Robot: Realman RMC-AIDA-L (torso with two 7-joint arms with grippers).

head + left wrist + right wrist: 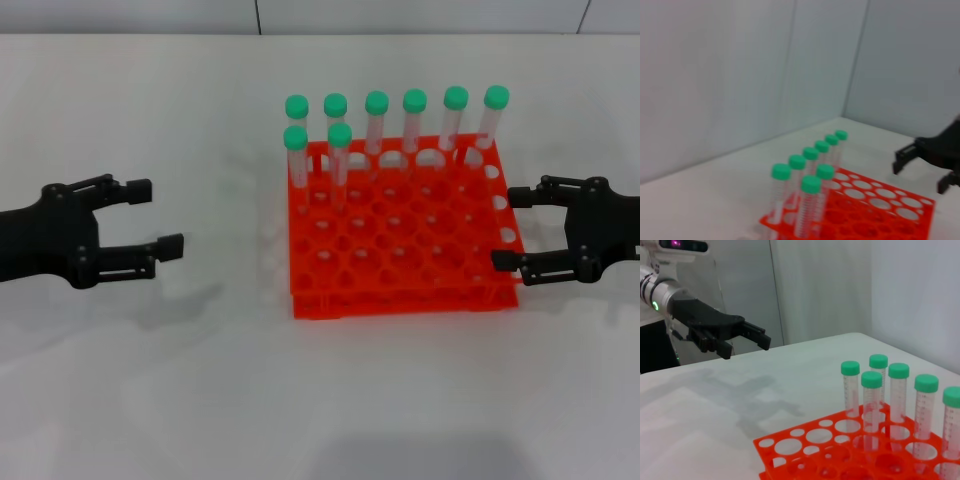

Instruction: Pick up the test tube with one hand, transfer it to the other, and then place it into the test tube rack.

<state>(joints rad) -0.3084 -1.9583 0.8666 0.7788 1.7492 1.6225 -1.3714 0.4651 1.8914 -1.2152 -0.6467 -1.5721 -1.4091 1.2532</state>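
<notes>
The left gripper (pixel 160 215) hovers well left of the test tube rack (pixel 400 270), fingers spread wide, empty. Eight test tubes (pixel 339 150) stand along the rack's far rows; which is the task's is unclear. The right gripper (pixel 512 228) gapes empty just beside the rack's right edge.

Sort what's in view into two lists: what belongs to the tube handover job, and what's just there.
Job:
- left end effector, open, empty
- right end effector, open, empty, beside the rack
- test tube rack
- eight green-capped tubes, all standing in the rack

Just there:
- white table
- wall panels
</notes>
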